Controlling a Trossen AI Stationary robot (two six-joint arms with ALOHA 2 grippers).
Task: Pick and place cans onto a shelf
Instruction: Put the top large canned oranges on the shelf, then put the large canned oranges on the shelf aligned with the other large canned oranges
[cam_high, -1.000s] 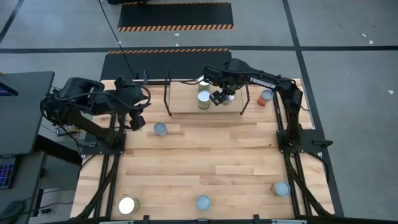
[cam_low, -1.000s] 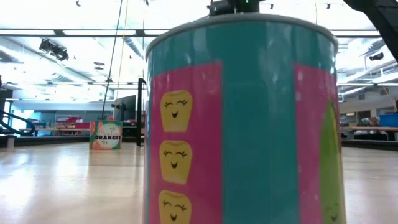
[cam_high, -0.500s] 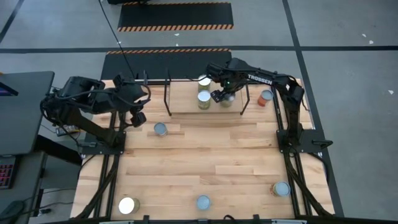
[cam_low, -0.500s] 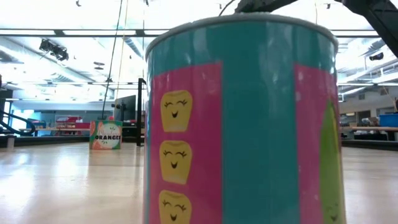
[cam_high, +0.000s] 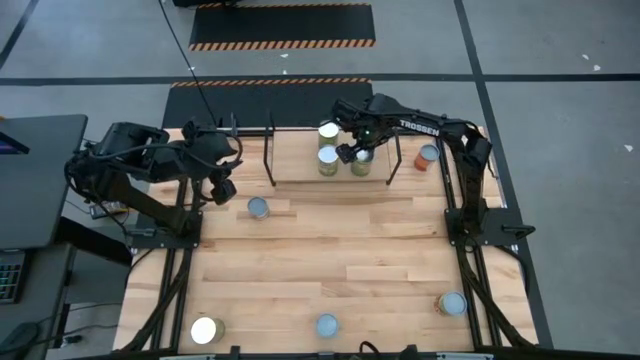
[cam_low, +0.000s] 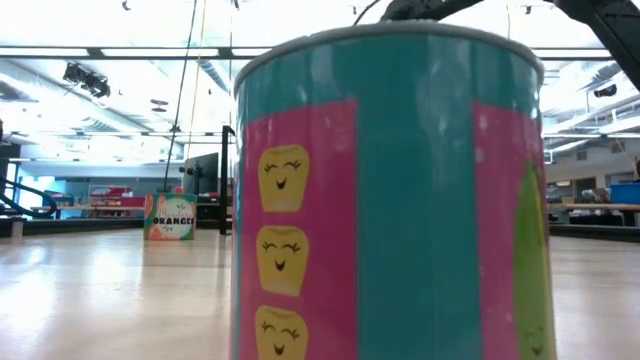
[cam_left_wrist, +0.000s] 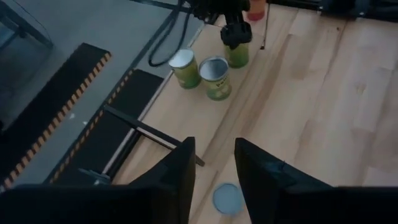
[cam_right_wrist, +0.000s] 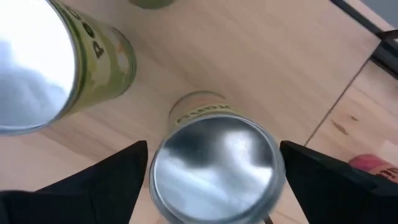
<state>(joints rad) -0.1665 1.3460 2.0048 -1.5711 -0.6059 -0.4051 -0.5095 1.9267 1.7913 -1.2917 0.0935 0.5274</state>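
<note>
Cans (cam_high: 328, 160) on shelf (cam_high: 300, 165) | label "ORANGES" (cam_low: 170, 216) | right pincer (cam_high: 356, 151) spread wide | left pincer (cam_high: 222, 190) narrowly parted, empty

light: bright, even, from ceiling strips over my arms
glare: can top (cam_right_wrist: 214, 158) shines white
blur: none on near can (cam_low: 390, 200) in low view

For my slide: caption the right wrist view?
Right gripper open around a green can standing on the shelf.
</note>
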